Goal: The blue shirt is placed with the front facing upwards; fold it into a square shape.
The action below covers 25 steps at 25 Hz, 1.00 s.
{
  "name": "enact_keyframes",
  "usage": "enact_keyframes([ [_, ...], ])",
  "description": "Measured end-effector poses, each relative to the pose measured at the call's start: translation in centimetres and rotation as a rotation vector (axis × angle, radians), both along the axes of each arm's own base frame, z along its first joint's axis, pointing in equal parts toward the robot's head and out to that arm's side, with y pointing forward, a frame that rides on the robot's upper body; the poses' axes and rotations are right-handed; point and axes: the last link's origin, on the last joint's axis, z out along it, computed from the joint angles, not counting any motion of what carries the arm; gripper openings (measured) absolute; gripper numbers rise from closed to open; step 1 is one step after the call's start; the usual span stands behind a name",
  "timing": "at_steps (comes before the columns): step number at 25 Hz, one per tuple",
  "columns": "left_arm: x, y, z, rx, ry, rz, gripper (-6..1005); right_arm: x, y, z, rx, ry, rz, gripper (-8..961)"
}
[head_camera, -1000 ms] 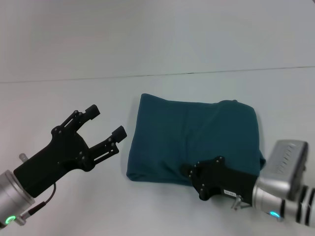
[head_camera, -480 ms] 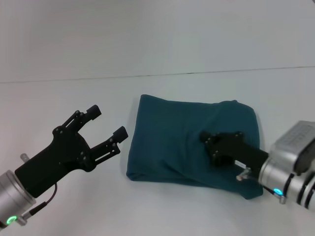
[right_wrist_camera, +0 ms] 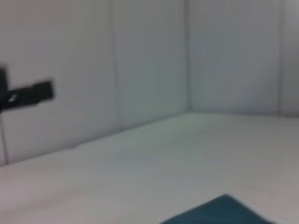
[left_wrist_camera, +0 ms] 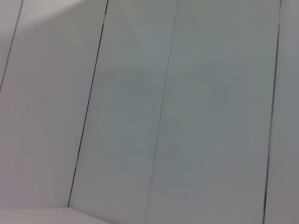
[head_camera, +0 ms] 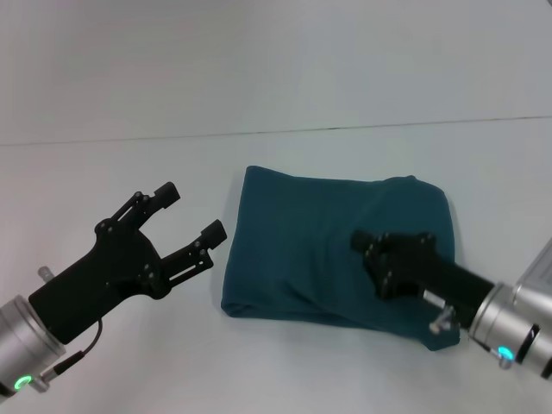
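Note:
The blue shirt (head_camera: 336, 246) lies folded into a rough rectangle on the white table (head_camera: 129, 164), plain side up, with no lettering showing. My right gripper (head_camera: 392, 246) hovers over the shirt's right half with its jaws shut and nothing in them. A corner of the shirt also shows in the right wrist view (right_wrist_camera: 224, 212). My left gripper (head_camera: 190, 211) is open and empty, held above the table just left of the shirt's left edge. The left wrist view shows only wall panels.
A seam line (head_camera: 276, 132) crosses the table behind the shirt. In the right wrist view a black finger (right_wrist_camera: 28, 93) of the other arm shows far off against the wall.
My right gripper has moved from the shirt's near edge up and over the shirt's right half. The left gripper has barely moved. The shirt keeps its shape.

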Motion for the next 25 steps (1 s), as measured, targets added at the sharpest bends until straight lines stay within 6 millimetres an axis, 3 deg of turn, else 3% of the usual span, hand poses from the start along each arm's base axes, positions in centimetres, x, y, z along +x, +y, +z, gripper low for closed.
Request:
enact_keyframes([
  [3,0.0,0.1,0.0,0.002,0.003,-0.003,895,-1.1,1.3,-0.1,0.002,-0.002,0.018,8],
  [10,-0.1,0.0,0.1,0.009,-0.001,0.002,881,-3.5,3.6,-3.0,-0.160,-0.131,0.038,9],
  [16,-0.2,0.0,0.2,0.016,-0.004,0.009,868,-4.4,3.0,-4.2,-0.288,-0.177,0.093,10],
  [20,-0.3,0.0,0.2,0.017,-0.002,0.011,860,-4.1,1.6,-3.2,-0.267,-0.092,0.139,10],
  [25,-0.1,0.1,0.3,0.020,0.001,0.005,850,-0.8,1.3,0.1,-0.024,0.047,-0.040,11],
])
